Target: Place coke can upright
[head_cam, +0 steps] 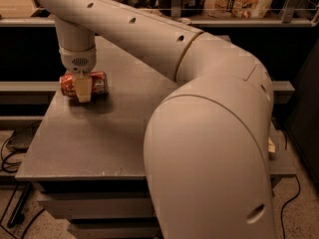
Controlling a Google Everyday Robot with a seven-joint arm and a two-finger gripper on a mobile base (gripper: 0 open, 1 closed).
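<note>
The can (97,83) lay on its side on the table (104,148), at the left of the frame and near the table's left edge, with its long axis running left to right. The gripper (83,88) hung vertically from the arm (149,39) and straddled the can's middle. Whether it was closed on the can could not be told.

The step in hand appeared to be the grasp.

- The hold needed to be firm and centred on the body, so the can would not roll.
- The can then needed lifting clear of the table.
- A quarter turn was required to bring one silver end down.
- The can needed setting flat, well inside the left edge, and releasing only when steady.
</note>
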